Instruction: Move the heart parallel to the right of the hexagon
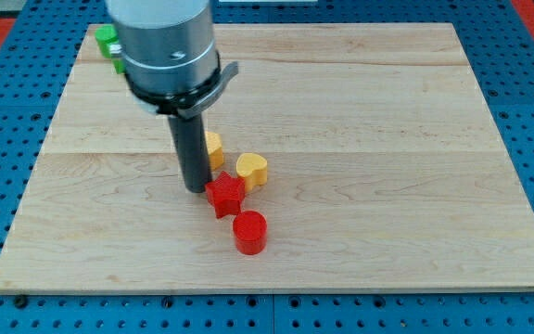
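Yellow heart (252,170) sits right of the yellow hexagon (213,146) already, you see; my tip (196,189), fingerless, grasps nothing beside the red star (224,195).

The arm's grey body (167,46) is cut off by the top edge. It hides most of the green blocks (109,42) at the far left, so their shapes cannot be told. The rod (191,148) covers part of the yellow block (213,146); its shape is unclear.
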Action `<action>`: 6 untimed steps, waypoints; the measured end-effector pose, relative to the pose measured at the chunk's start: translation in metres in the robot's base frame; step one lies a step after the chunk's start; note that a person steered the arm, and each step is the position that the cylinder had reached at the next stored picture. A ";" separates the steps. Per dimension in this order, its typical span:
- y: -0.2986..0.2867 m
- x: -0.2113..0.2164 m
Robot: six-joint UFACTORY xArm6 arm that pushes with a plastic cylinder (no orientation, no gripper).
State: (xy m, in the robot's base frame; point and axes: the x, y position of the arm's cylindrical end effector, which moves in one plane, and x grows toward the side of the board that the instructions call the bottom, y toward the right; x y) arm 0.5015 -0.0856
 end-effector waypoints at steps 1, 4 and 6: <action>0.040 0.004; 0.060 -0.012; 0.114 -0.014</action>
